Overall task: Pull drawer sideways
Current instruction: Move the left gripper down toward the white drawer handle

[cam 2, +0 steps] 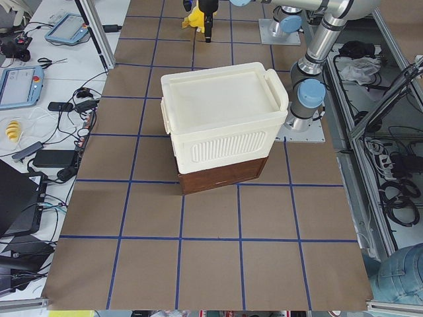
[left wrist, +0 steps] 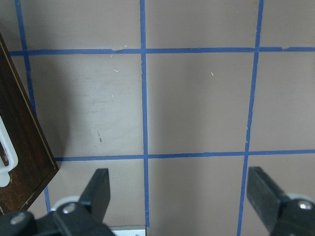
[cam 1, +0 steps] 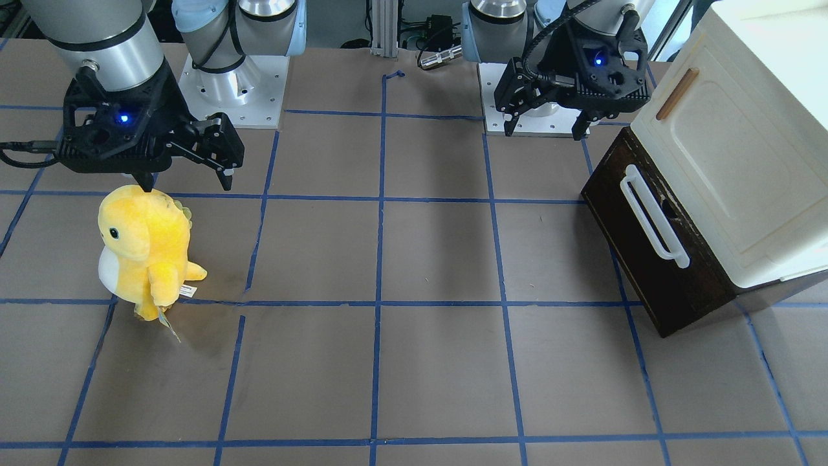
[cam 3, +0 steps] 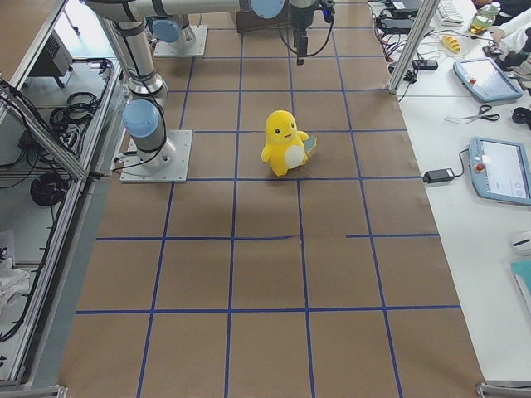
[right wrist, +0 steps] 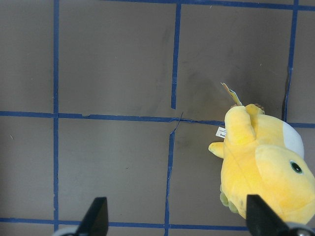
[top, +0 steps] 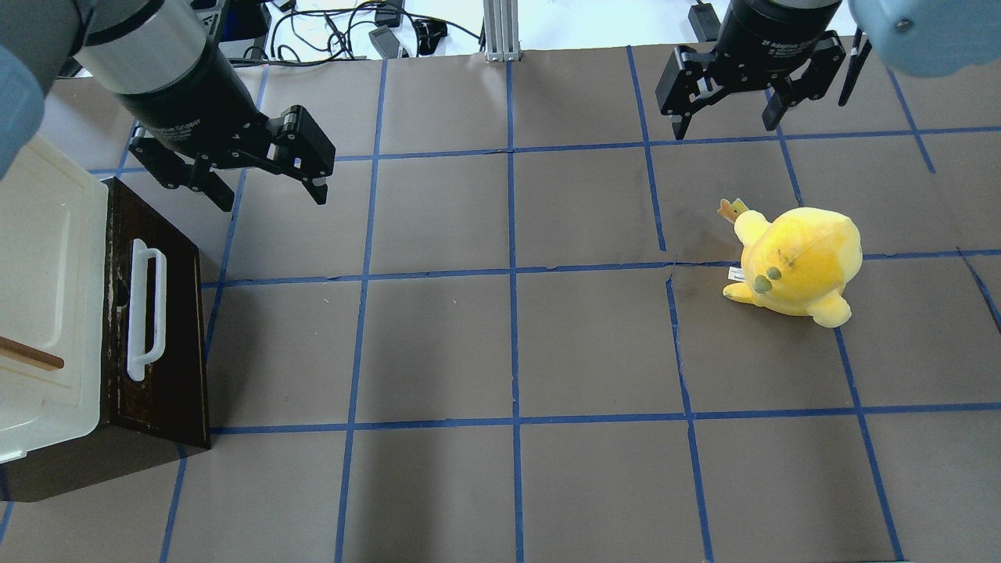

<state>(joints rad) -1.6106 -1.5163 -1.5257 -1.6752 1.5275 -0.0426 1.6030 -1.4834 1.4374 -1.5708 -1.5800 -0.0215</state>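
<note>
The dark brown drawer point(cam 1: 653, 285) sits under a cream-white cabinet, its long white bar handle point(cam 1: 653, 217) facing the table's middle. It also shows in the overhead view point(top: 168, 328) with its handle point(top: 146, 309), and its corner shows in the left wrist view point(left wrist: 22, 147). No pale interior shows. My left gripper point(top: 270, 195) point(cam 1: 543, 131) point(left wrist: 179, 196) is open and empty. It hovers above the table beside one end of the drawer front, apart from the handle. My right gripper point(top: 724, 129) point(cam 1: 187, 186) point(right wrist: 177, 219) is open and empty near a plush toy.
The cream-white cabinet point(cam 1: 744, 162) point(top: 39, 274) point(cam 2: 225, 112) with a small wooden handle point(cam 1: 676, 94) rests on the drawer unit. A yellow plush toy point(cam 1: 145, 249) point(top: 794, 262) point(cam 3: 284, 143) point(right wrist: 266, 167) stands on the brown table with blue tape lines point(top: 508, 344).
</note>
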